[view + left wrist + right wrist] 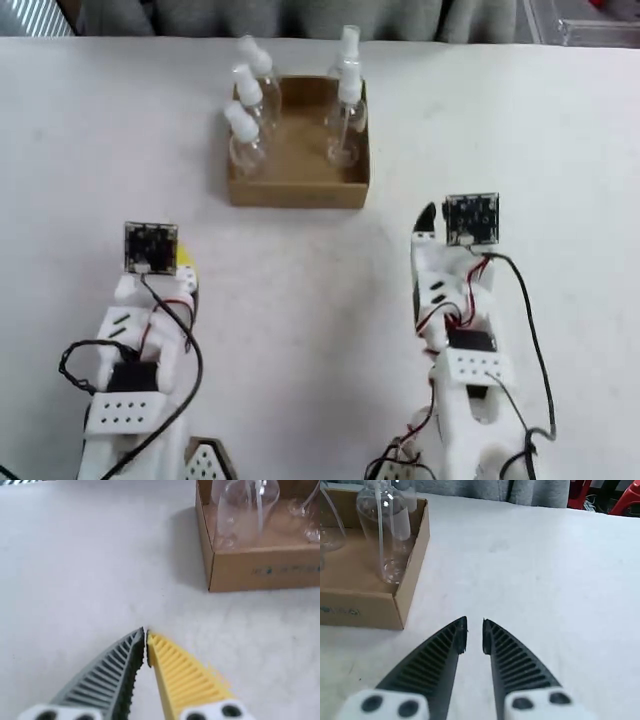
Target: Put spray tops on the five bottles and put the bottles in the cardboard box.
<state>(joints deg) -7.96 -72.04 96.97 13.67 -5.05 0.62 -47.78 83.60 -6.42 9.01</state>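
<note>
Nearest, my arms point(465, 365) are sitting short of the cardboard box point(300, 190), far between them, five capped bottles point(245, 150) standing inside. My left claw point(146, 639) is pressing shut, empty, box far-right. My right claw point(474, 630) is gaping slightly, empty, box far-left.

Five bottles point(247, 150) with spray tops point(240, 118) stand in the cardboard box point(298, 192); three along one side, two along the other. The left arm point(135, 345) and right arm point(462, 335) sit on the table point(90, 130), well apart from the box.
</note>
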